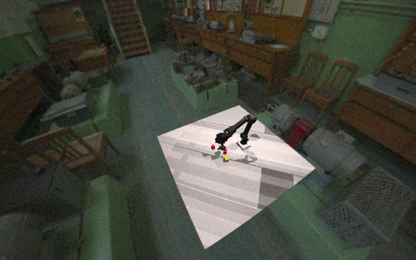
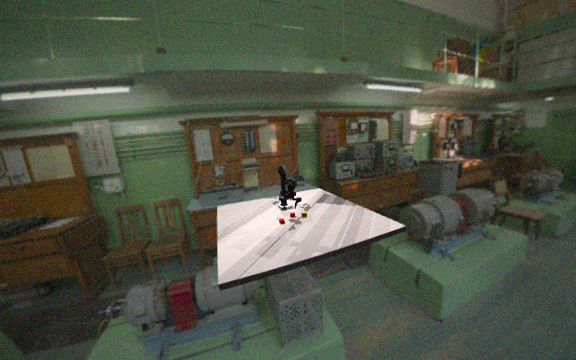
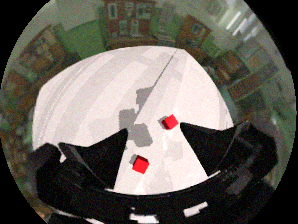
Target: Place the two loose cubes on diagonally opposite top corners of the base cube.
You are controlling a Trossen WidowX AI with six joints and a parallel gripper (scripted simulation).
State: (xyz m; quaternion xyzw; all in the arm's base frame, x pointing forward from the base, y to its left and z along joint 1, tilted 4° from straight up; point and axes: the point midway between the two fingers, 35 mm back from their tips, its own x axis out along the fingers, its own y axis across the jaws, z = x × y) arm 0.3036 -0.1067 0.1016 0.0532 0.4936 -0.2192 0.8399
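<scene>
Two red cubes lie apart on the table. One red cube [image 1: 225,151] [image 2: 292,214] [image 3: 140,164] is near the yellow cube [image 1: 226,159] [image 2: 304,214], which appears to be the base. The other red cube [image 1: 213,147] [image 2: 282,221] [image 3: 170,122] lies farther from the arm's mount. Nothing rests on the yellow cube; it does not show in the wrist view. My gripper [image 1: 222,147] [image 2: 296,205] [image 3: 154,128] is open and empty above the table, near the red cubes. In the wrist view both red cubes appear in the gap between its fingers, below them.
The pale table top [image 1: 218,194] [image 2: 256,255] [image 3: 75,110] carries the cubes and the arm's mount [image 1: 244,145]. Shadows of the arm fall around the cubes. Workshop furniture and machines stand beyond the table edges.
</scene>
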